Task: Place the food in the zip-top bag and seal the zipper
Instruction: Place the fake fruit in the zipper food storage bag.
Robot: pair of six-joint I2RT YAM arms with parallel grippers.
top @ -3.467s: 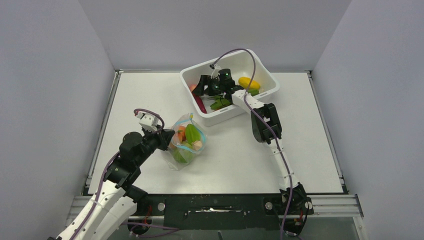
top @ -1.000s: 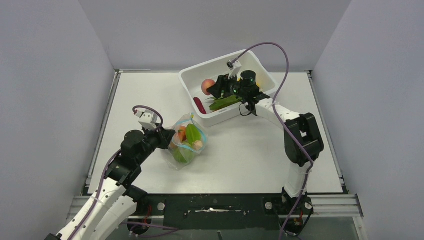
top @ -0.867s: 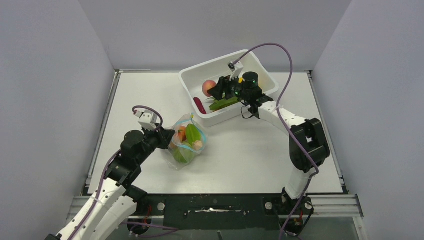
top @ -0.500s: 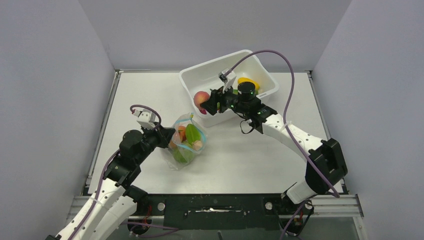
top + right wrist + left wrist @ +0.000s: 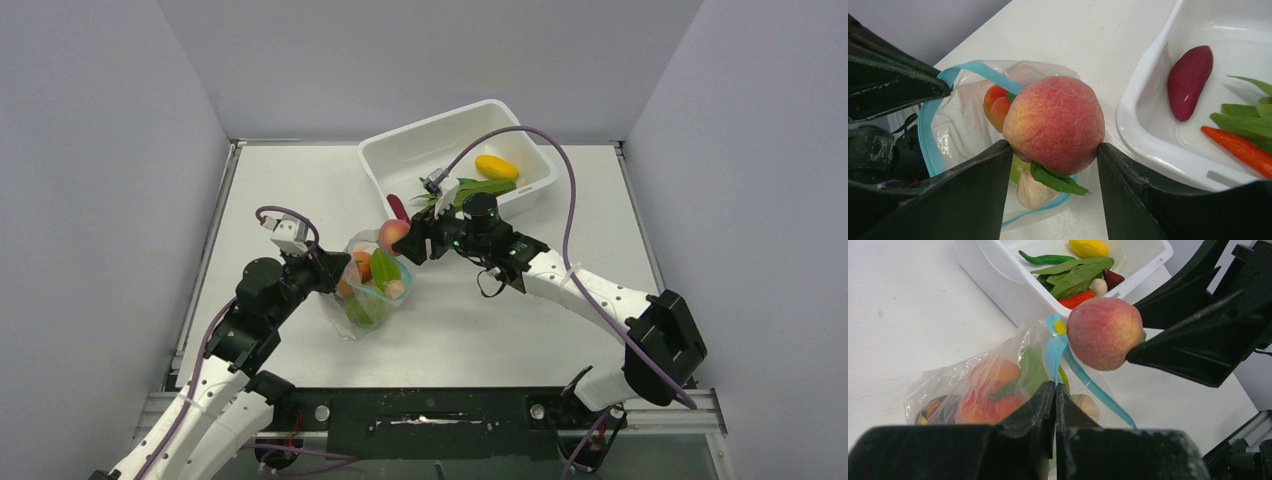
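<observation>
The clear zip-top bag [image 5: 370,290] lies in the middle of the table with its blue zipper rim [image 5: 928,125] spread open. Inside it are an orange-pink peach [image 5: 990,390], a green leaf and a pale garlic-like bulb [image 5: 1030,190]. My left gripper [image 5: 1054,390] is shut on the bag's blue rim and holds it up. My right gripper [image 5: 1053,150] is shut on a pink-orange peach [image 5: 1055,122] with a green leaf, held just above the bag's mouth. The peach also shows in the top view [image 5: 393,233].
A white tub [image 5: 400,160] stands behind the bag at the back. It holds a yellow fruit [image 5: 496,166], green leaves [image 5: 1075,275], a green chilli, a red chilli [image 5: 1238,147] and a dark purple-red fruit [image 5: 1189,80].
</observation>
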